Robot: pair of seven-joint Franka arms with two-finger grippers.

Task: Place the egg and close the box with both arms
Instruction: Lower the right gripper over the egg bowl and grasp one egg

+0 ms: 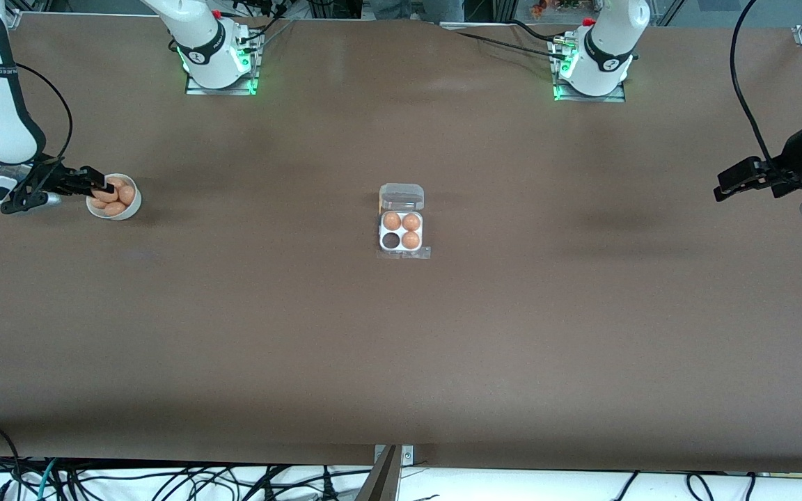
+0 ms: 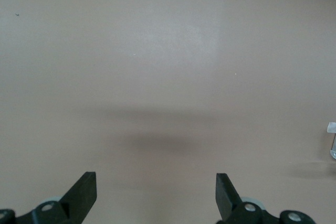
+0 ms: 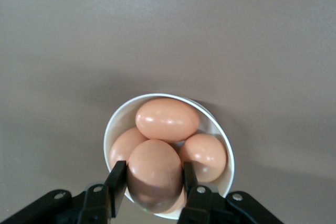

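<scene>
At the right arm's end of the table, near the short edge, the right gripper [image 1: 97, 186] is reaching into a round white bowl [image 1: 131, 209] of eggs, its arm coming down steeply from above that edge and its black fingers [image 3: 117, 181] pressing against both sides of one egg [image 3: 155, 174], which is lying on top of the others. Fingers are narrowed to the egg's width and are touching it; the egg is sitting in the bowl among at least three more. Near the middle of the tabletop, well apart from both grippers, the box [image 1: 401, 232] is lying open, its clear lid [image 1: 401, 197] folded back toward the robots' bases; three cells are holding eggs, and the cell nearest the front camera on the right arm's side is showing dark and unfilled. At the left arm's end, the left gripper [image 1: 721, 189] is hovering over bare brown table [image 1: 401, 362] close to the short edge, the arm waiting, fingers [image 2: 84, 190] spread wide and gripping nothing. Broad open tabletop is stretching between bowl and box, between box and left gripper, and along the whole long edge nearest the front camera.
</scene>
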